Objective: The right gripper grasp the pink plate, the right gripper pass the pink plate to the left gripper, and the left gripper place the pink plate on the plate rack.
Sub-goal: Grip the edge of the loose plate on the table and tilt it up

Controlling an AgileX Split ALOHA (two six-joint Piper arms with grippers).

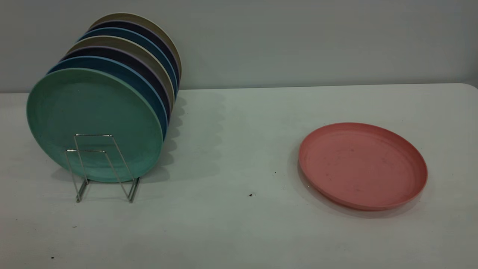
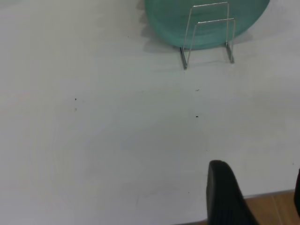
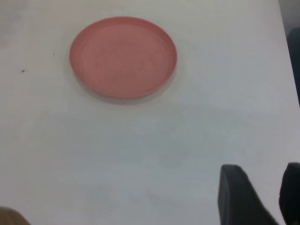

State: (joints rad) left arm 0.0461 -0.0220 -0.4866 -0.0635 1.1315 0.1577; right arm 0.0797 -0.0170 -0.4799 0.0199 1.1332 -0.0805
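Nothing is grasped yet: pink plate (image 1: 362,164) lies flat on the desk (image 1: 239,224), well apart from the plate rack (image 1: 100,166). Right gripper (image 3: 260,197), fingers parted, should pinch its raised rim; left gripper's (image 2: 255,194) fingers look parted too.

Mint-green plate (image 1: 93,123) foremost in upright plate row; white table (image 1: 231,231).

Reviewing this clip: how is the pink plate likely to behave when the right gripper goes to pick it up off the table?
The pink plate lies flat on the table, so a finger probably has to get under its low rim. It looks stiff and thin, likely light, so it may slide if nudged. Its matte surface should give fair grip. The right gripper is apart from it, open.
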